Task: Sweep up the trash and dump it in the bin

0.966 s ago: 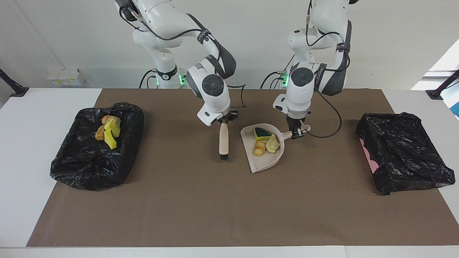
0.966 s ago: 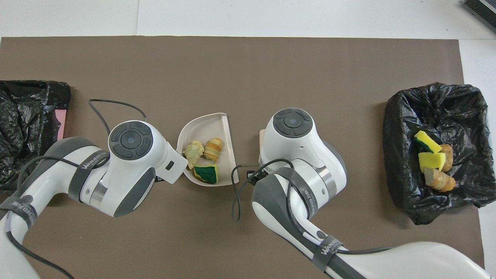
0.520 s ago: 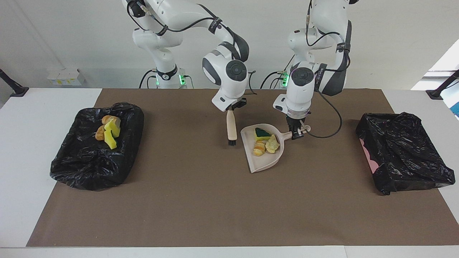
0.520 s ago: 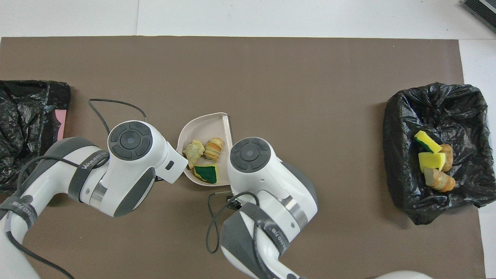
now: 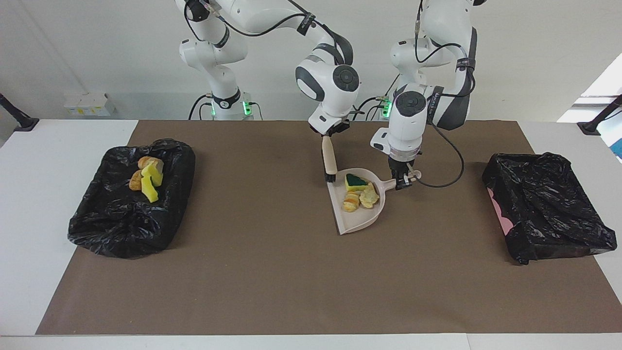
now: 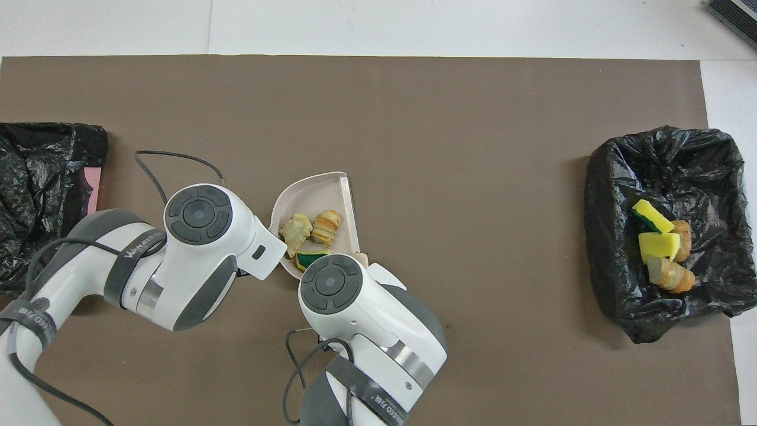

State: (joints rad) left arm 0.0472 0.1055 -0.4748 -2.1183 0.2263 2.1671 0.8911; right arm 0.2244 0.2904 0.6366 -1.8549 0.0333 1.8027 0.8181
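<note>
Beige brush (image 5: 330,158) in clamped right gripper (image 5: 330,133), now at dustpan (image 5: 362,221) rim; left gripper (image 5: 402,181) pinching dustpan handle.

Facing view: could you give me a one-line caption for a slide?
Right gripper holds the brush at the dustpan, which the left gripper grips, loaded with trash.

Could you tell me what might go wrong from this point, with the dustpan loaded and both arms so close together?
The dustpan holds three loose bits, a green-and-yellow sponge, a pastry lump and a pale yellow piece, and its mouth is open; tilting while the left gripper lifts it by the handle could spill them.

The brush in the right gripper hangs at the pan's corner nearest the robots, so it could knock the pan.
</note>
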